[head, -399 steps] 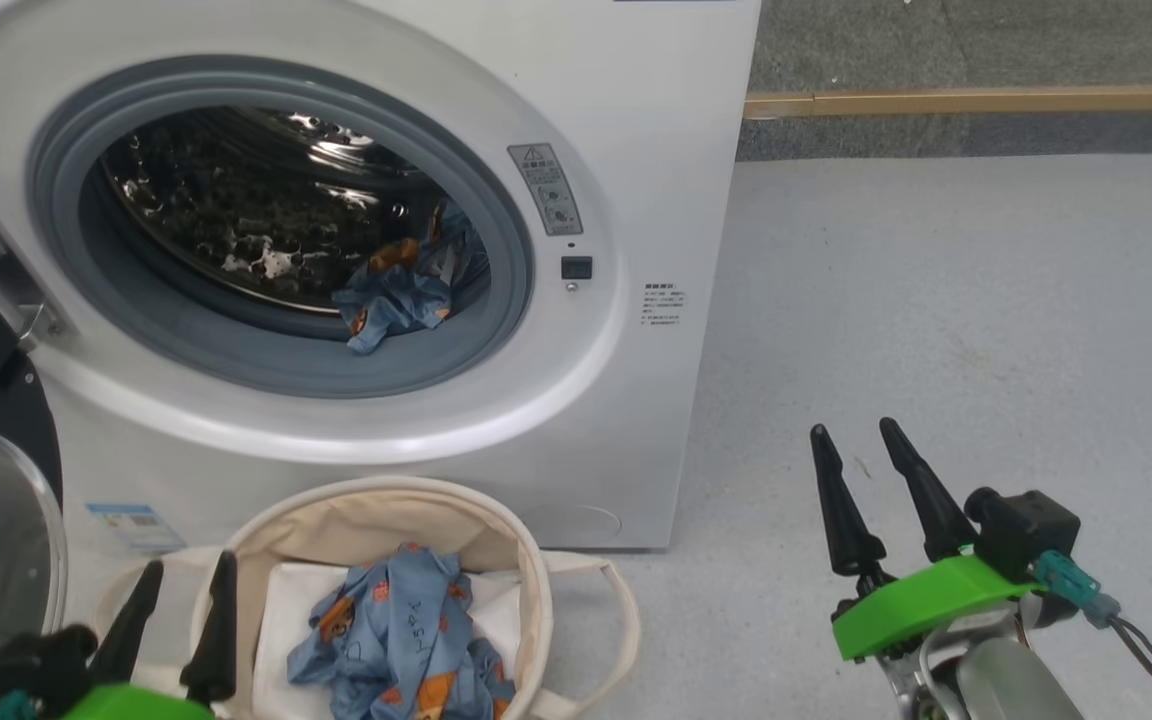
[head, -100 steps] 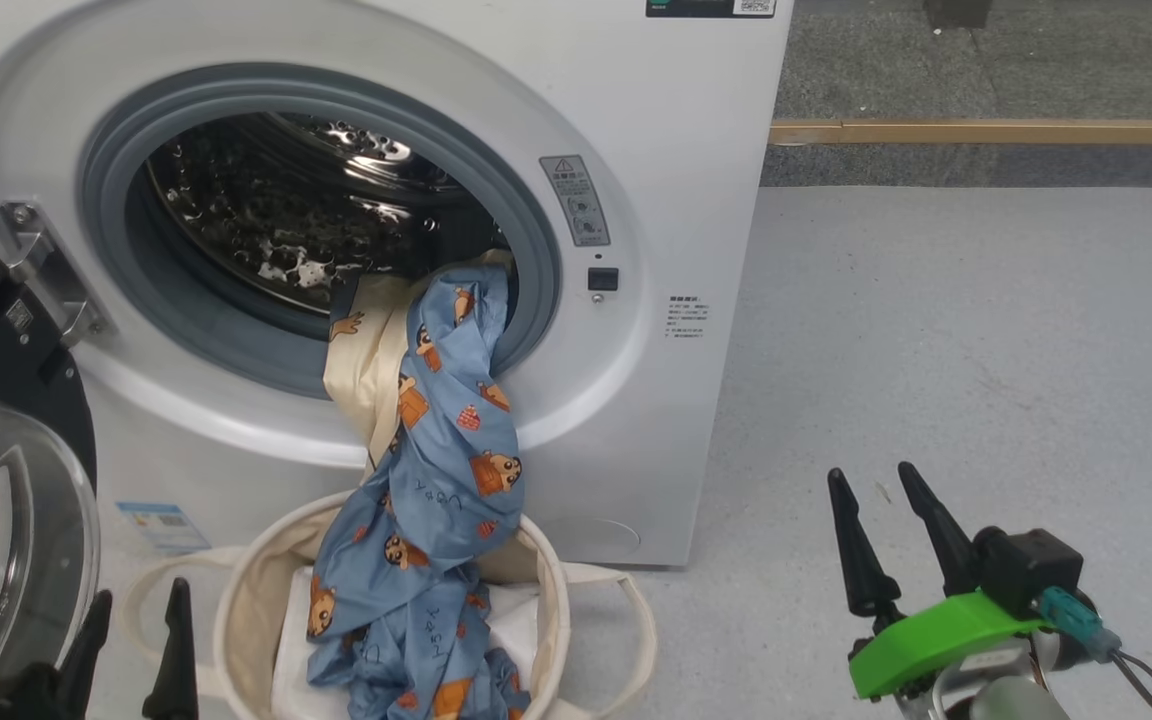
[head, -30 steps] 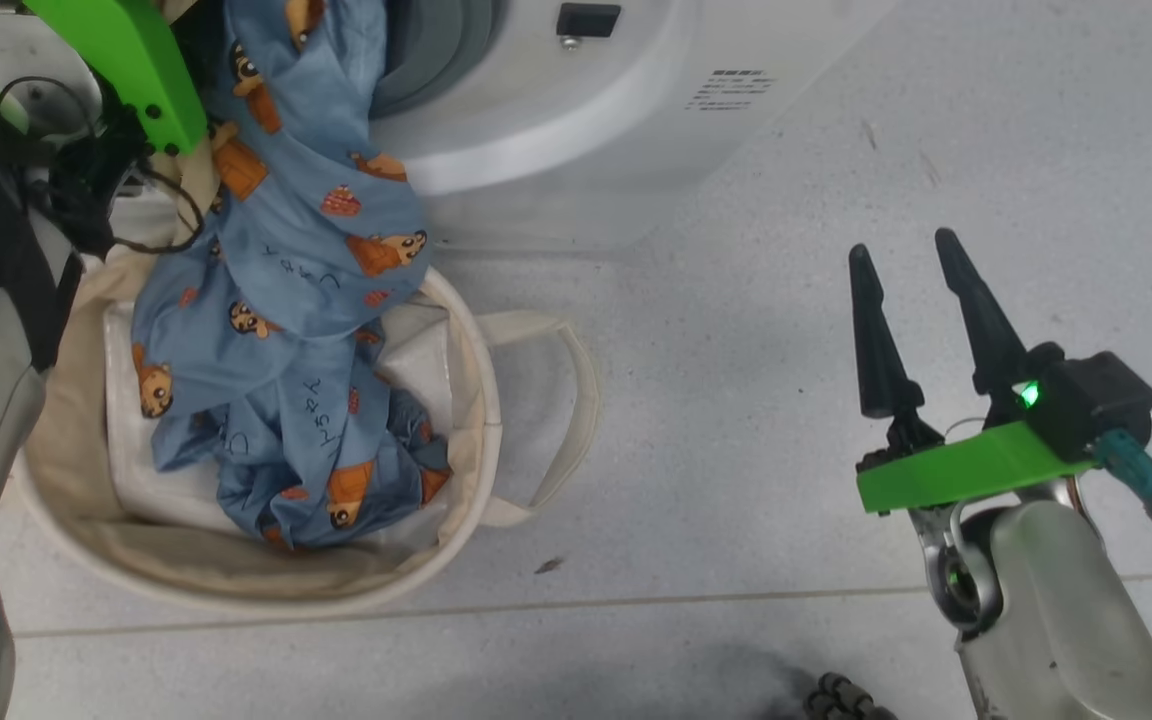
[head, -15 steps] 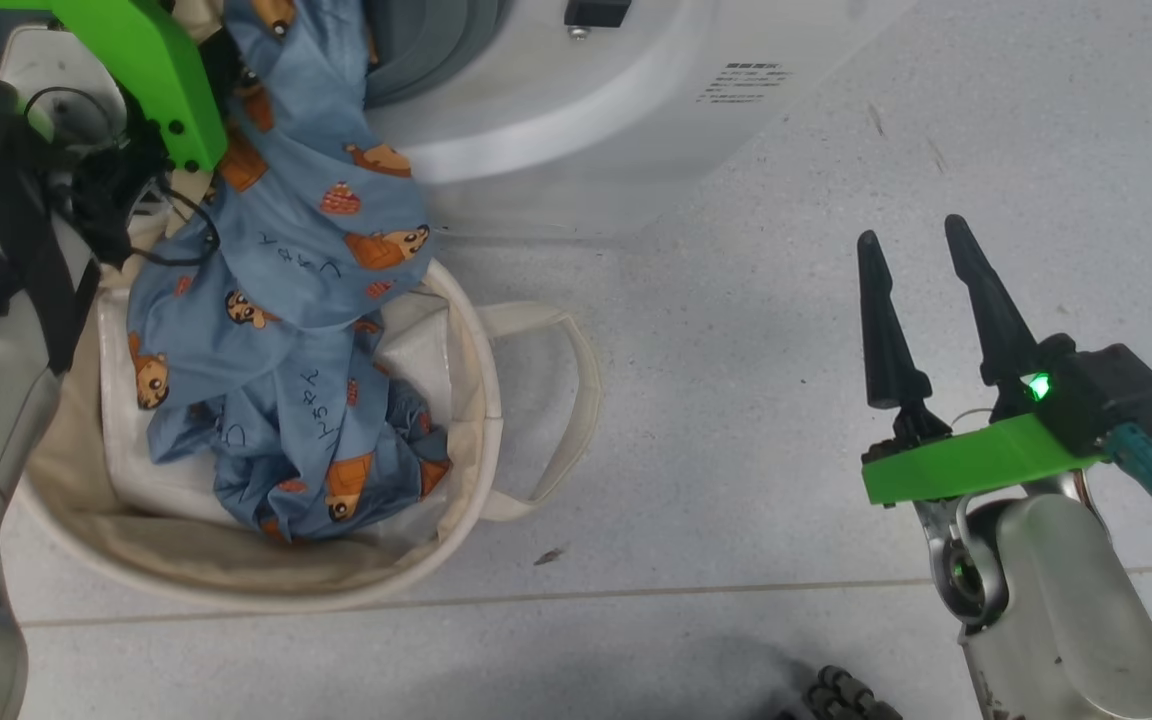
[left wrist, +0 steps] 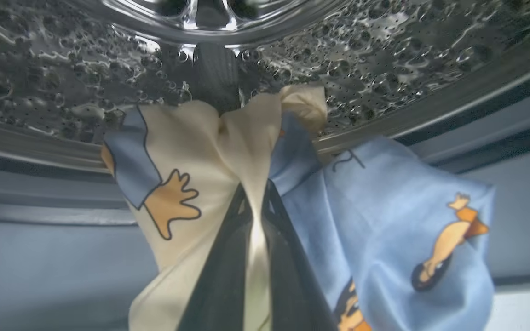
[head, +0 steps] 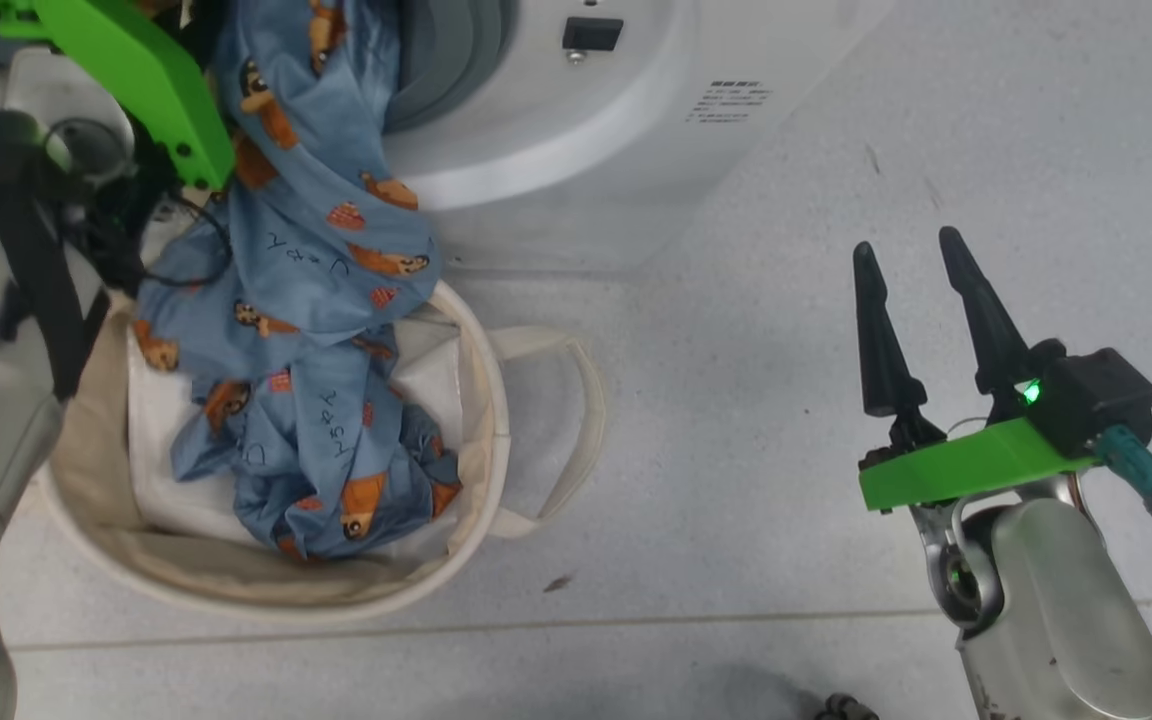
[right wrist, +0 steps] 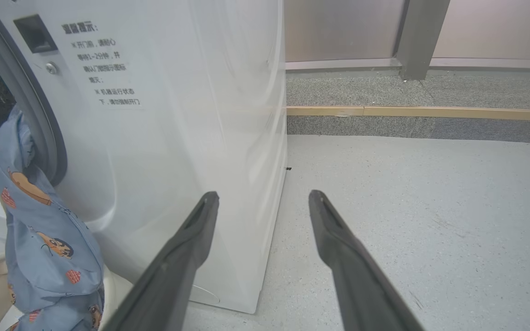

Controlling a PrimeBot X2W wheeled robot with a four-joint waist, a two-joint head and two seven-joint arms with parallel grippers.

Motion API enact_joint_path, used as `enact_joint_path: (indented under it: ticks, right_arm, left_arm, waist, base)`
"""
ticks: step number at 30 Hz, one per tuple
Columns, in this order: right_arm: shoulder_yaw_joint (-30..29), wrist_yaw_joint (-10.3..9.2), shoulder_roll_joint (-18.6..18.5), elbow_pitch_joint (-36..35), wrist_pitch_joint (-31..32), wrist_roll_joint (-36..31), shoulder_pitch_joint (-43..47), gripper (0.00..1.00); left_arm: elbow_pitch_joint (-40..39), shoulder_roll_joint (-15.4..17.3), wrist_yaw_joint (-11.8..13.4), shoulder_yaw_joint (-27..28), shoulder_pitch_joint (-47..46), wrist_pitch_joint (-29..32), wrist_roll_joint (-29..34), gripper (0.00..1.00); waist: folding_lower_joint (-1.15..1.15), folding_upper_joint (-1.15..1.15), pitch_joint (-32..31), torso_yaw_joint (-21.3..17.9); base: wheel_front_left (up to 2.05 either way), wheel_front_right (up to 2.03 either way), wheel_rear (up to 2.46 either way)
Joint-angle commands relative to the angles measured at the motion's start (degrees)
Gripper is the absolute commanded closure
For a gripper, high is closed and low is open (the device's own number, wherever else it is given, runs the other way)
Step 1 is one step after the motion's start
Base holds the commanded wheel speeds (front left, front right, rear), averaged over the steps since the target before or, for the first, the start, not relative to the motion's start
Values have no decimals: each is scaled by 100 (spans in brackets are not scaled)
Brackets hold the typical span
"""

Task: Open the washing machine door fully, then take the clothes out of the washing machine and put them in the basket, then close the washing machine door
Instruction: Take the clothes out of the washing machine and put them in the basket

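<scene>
1. The left hand (left wrist: 256,202), wide open a second ago, is now pinched shut on a cream fold of the clothes (left wrist: 210,151), with the cloth bunched between its fingers just short of the tips.
2. That likely means the grasp is made, and the next job is to draw the garment out.
3. Just to the hand's right hangs the blue bear-print part. Just past the fingertips the cream end lies against the perforated steel drum (left wrist: 62,69), so the garment's top is inside the washing machine (head: 576,140).
4. From the pinch the garment runs as one long strip, back past the wrist and down over the drum lip. Its long axis is near vertical, and its tail points into the basket (head: 491,420) below the hand.
5. Well apart, the right hand (head: 904,250) hovers over the floor (head: 736,350) with fingers spread wide, holding nothing.
</scene>
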Motion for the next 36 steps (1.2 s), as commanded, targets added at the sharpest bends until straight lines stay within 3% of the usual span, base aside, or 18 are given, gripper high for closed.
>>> enact_joint_path:
  ticks: [1,14,20,23,30,36]
  right_arm:
    - [131,43,15,-123,-70,-16,89,0]
    - [264,43,15,261,-70,-17,339,0]
    - [263,43,15,388,-70,-36,549,0]
    - [245,43,15,408,-70,-29,639,0]
    - [268,43,15,442,-70,11,751,0]
    - [280,43,15,490,-70,24,817,0]
  left_arm:
    - [-191,276,-33,71,-102,-172,-38,100]
    - [-1087,818,-33,-454,996,-1729,-415,100]
    - [-1433,1000,-33,-320,1519,-2017,-254,100]
    - [-1842,1058,14,219,1792,-2024,82,100]
    - [-3373,1156,436,1700,3093,-2026,1063,100]
    - [-4579,1200,685,2333,4290,-2027,1533,100]
  waist:
    - [-1,0,-119,17]
    - [-1,0,-1145,149]
    - [-1,0,-1583,281]
    - [-1,0,-1719,373]
    - [-1,0,-1965,488]
    - [-1,0,-2094,526]
  base:
    - [0,0,0]
    - [0,0,0]
    - [0,0,0]
    - [0,0,0]
    - [0,0,0]
    - [0,0,0]
